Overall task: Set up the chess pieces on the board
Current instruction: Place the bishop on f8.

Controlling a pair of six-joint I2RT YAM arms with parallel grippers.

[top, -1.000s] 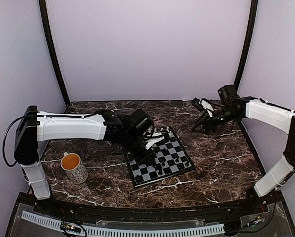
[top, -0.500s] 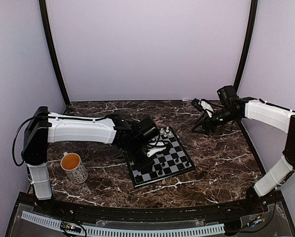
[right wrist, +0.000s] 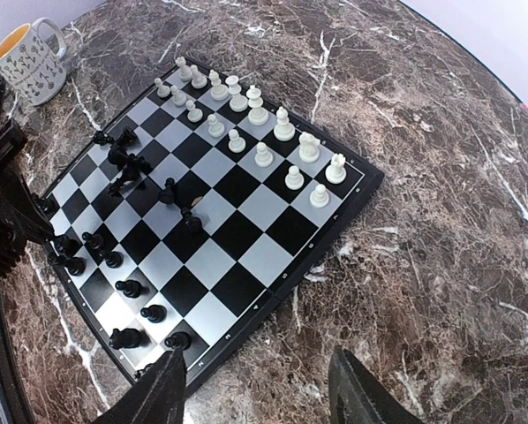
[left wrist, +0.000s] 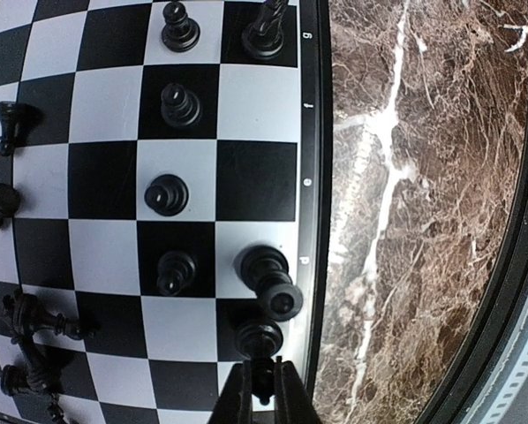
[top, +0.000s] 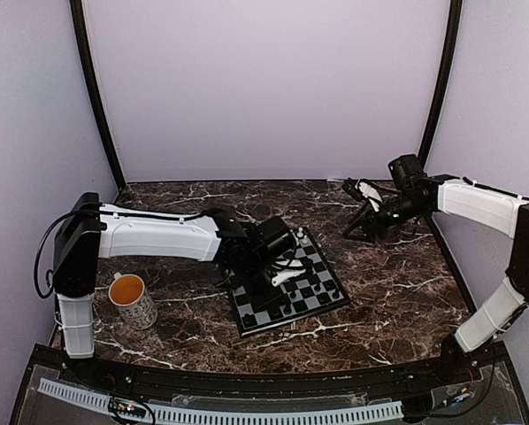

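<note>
Dark veined marble tabletop [top: 397, 283] carries the board [top: 291, 321] at centre frame; white chess pieces [right wrist: 246, 110] line its upper side in the right wrist view, black ones lower left; left gripper [left wrist: 262, 389] pinches a black piece [left wrist: 260, 337] at bottom centre, beside the rim; right gripper [right wrist: 257, 375] hangs spread, empty; the pieces look light, hard, slick and easily toppled; best nipped at the waist.

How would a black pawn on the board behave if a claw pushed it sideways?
The pawn stands upright on a small round base, so it would probably tip rather than slide. Several black pieces lie toppled, which suggests this happens easily. Once down, its round body may roll across the smooth board.
</note>
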